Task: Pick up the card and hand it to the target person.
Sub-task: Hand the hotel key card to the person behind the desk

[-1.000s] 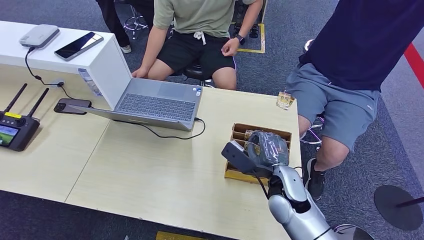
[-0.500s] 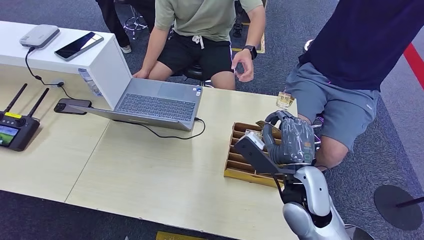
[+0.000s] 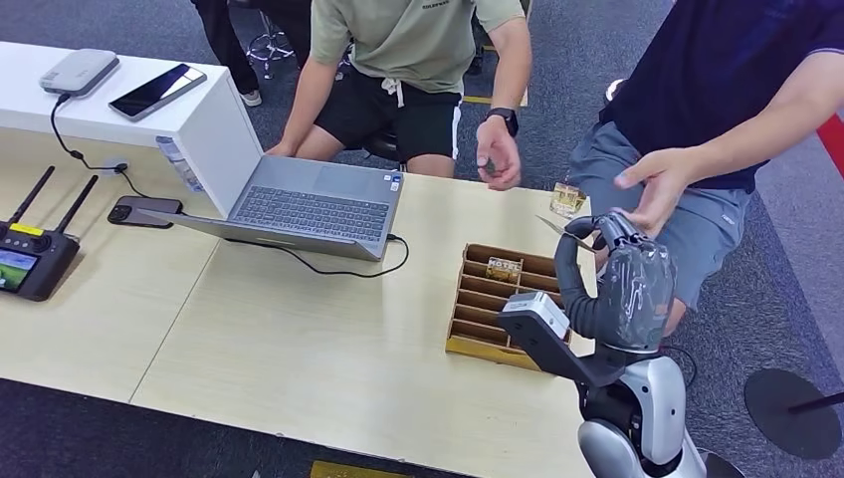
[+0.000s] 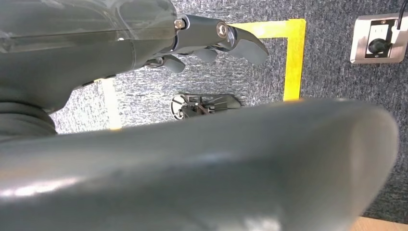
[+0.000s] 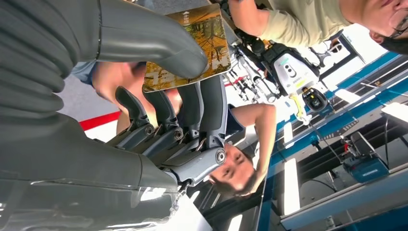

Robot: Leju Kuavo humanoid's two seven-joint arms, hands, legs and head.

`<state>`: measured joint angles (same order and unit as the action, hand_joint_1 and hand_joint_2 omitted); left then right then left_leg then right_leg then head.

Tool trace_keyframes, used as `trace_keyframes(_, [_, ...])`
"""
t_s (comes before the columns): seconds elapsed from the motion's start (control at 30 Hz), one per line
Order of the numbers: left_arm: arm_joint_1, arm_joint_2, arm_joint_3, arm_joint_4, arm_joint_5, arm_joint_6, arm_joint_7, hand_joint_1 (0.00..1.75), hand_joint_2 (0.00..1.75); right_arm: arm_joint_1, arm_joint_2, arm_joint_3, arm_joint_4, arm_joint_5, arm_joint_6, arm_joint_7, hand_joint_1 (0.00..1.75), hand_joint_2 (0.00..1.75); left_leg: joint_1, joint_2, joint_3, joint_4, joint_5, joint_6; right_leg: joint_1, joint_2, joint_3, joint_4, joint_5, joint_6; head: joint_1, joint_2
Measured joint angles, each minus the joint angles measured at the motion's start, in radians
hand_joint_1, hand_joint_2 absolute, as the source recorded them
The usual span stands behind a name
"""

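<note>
Card [image 5: 192,48], picture-printed with unreadable writing, pinched by right hand [image 3: 622,284] near person's hand [image 3: 652,189]; left hand [image 4: 211,41] empty, fingers apart

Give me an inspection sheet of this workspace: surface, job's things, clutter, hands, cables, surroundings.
Surface: light wooden table.
Job's things: card pinched in the right hand, raised toward a person's hand; wooden slotted tray near the table's edge.
Clutter: laptop, remote controller, two phones, small glass.
Hands: right grips the card; left hand hangs over the floor, holding nothing.
Cables: laptop cable; charger cable.
Surroundings: two people beside the table, grey carpet.
</note>
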<state>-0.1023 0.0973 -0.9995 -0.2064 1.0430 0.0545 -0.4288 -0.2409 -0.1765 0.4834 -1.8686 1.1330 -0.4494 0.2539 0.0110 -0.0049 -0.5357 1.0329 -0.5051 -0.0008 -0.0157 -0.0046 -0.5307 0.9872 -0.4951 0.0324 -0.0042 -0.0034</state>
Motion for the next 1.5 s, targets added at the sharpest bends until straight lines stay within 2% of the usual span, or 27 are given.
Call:
trace_keyframes(0.13, [0.000,0.000,0.000,0.000,-0.002,-0.001,0.000,0.00,0.00,0.001,0.000,-0.010,0.000,-0.048,-0.001,-0.033,1.45,1.75,0.000,0.000,0.000,0.000,0.000,0.000,0.000,0.000,0.000,0.000,0.000,0.000,0.000,0.000])
trace_keyframes(0.3, [-0.002,0.000,0.000,0.000,-0.008,0.000,0.000,0.00,0.00,-0.009,0.003,-0.019,0.021,-0.207,-0.002,-0.121,1.45,1.75,0.000,0.000,-0.001,0.000,0.000,0.000,0.000,0.000,0.000,0.000,0.000,0.000,0.000,0.000])
trace_keyframes(0.4, [-0.003,-0.003,-0.001,0.000,-0.018,0.026,0.005,0.00,0.00,-0.025,0.009,-0.028,0.055,-0.252,-0.007,-0.151,1.45,1.75,0.000,0.000,-0.001,0.000,0.000,0.000,0.000,0.000,0.000,0.000,0.000,0.000,0.000,0.000])
trace_keyframes(0.57, [-0.003,-0.026,-0.003,0.000,-0.022,0.084,0.010,0.00,0.00,-0.047,0.014,-0.045,0.116,-0.292,-0.017,-0.200,1.45,1.75,0.000,0.000,-0.001,0.000,0.000,0.000,0.000,-0.001,0.000,0.000,0.000,0.000,0.000,0.000])
trace_keyframes(0.9, [-0.003,-0.046,-0.004,0.000,-0.022,0.091,0.024,0.00,0.00,-0.061,0.027,-0.075,0.189,-0.290,-0.002,-0.223,1.43,1.75,0.000,-0.001,-0.001,0.000,0.000,0.000,0.000,-0.001,0.000,0.000,0.000,0.000,0.000,0.000])
trace_keyframes(0.93, [-0.003,-0.046,-0.004,0.000,-0.022,0.092,0.025,0.00,0.00,-0.061,0.028,-0.077,0.193,-0.288,-0.002,-0.223,1.32,1.75,0.000,-0.001,-0.001,0.000,0.000,0.000,0.000,-0.001,0.000,0.000,0.000,0.000,0.000,0.000])
trace_keyframes(1.03, [-0.003,-0.047,-0.004,0.000,-0.025,0.092,0.025,0.00,0.00,-0.061,0.028,-0.083,0.204,-0.287,-0.001,-0.222,0.30,1.75,0.000,-0.001,-0.001,0.000,0.000,0.000,0.000,-0.001,0.000,0.000,0.000,0.000,0.000,0.000])
trace_keyframes(1.07, [-0.003,-0.048,-0.004,0.000,-0.028,0.092,0.025,0.00,0.00,-0.061,0.028,-0.085,0.208,-0.287,0.000,-0.222,0.04,1.75,0.000,-0.001,-0.001,0.000,0.000,0.000,0.000,-0.001,0.000,0.000,0.000,0.000,0.000,0.000])
trace_keyframes(1.3, [-0.003,-0.051,-0.004,0.000,-0.030,0.092,0.015,0.00,0.00,-0.063,0.033,-0.088,0.226,-0.328,0.023,-0.210,0.00,1.75,0.000,0.000,-0.001,0.000,0.000,0.000,0.000,-0.001,0.000,0.000,0.000,0.000,0.000,0.000])
trace_keyframes(1.43, [-0.003,-0.051,-0.004,0.000,-0.017,0.086,0.014,0.00,0.00,-0.063,0.036,-0.088,0.230,-0.437,0.046,-0.237,0.00,1.75,0.000,0.000,-0.001,0.000,0.000,0.000,0.000,-0.001,0.000,0.000,0.000,0.000,0.000,0.000])
trace_keyframes(1.5, [-0.003,-0.045,-0.004,0.000,-0.012,0.049,0.008,0.00,0.00,-0.063,0.038,-0.088,0.230,-0.532,0.068,-0.259,0.00,1.75,0.000,0.000,-0.001,0.000,0.000,0.000,0.000,-0.001,0.000,0.000,0.000,0.000,0.000,0.000])
